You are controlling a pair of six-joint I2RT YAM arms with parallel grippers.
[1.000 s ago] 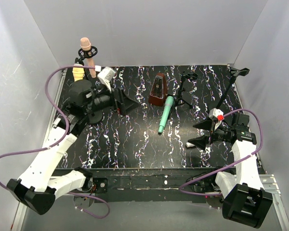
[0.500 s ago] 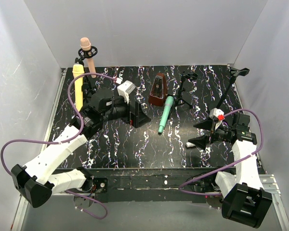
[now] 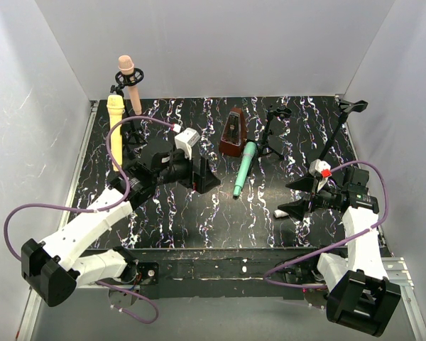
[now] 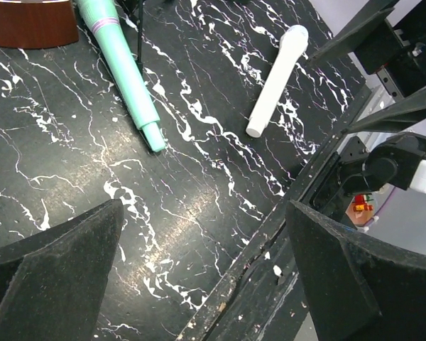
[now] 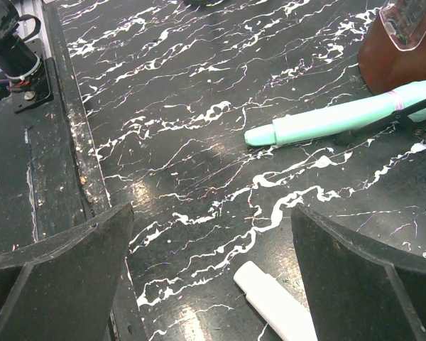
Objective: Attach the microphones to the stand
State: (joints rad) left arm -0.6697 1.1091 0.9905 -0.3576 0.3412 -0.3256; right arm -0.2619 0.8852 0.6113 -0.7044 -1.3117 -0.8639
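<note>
Left gripper (image 3: pixel 207 177): hanging over the left-middle of the table (image 3: pixel 163 220), pointing right. I'm seeing its fingers (image 4: pixel 64 270) spread wide with nothing between them.
Right gripper (image 3: pixel 292 197): hanging well above the table at the near right, pointing left. Its fingers (image 5: pixel 64 270) are gaping apart too and gripping nothing.
Pink mic (image 3: pixel 126 71): standing head-up in the clip of the left stand (image 3: pixel 137 75), far left corner.
Yellow mic (image 3: pixel 115 131): standing upright just on the near side of the pink one. It's looking like it's on a stand, but I'm not able to tell for sure.
Teal mic (image 3: pixel 244 167): lying on the table in the middle, head toward the far side, just beside the metronome (image 3: pixel 233 131) and up against the foot of the middle stand (image 3: pixel 273 128).
White mic (image 4: pixel 277 78): lying flat at the near right, just beside the right gripper, not gripped.
Right stand (image 3: pixel 339 135): leaning up at the far right.
</note>
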